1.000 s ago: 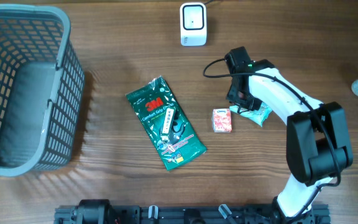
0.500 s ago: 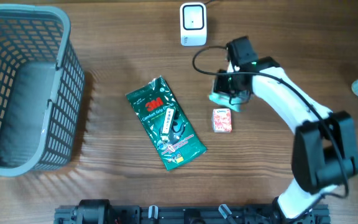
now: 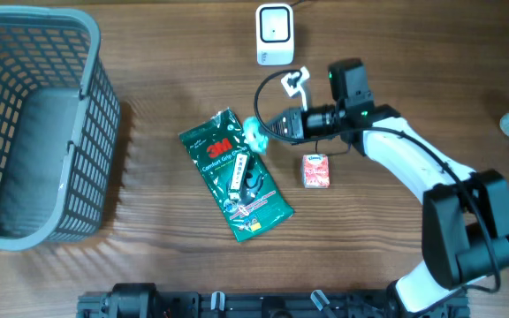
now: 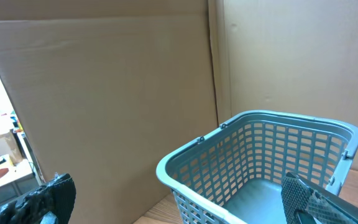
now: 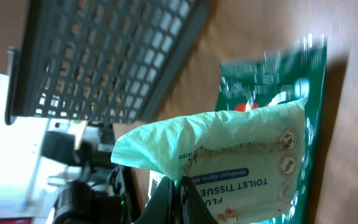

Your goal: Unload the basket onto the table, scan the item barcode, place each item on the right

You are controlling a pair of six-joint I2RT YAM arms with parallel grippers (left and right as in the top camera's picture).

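Wipes pack over wood-grain table; cardboard wall behind basket.

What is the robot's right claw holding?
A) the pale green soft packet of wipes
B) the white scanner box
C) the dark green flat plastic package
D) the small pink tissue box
A: the right gripper is pinched shut on the pale green soft packet of wipes, whose label reads "toilet tissue" in the right wrist view.
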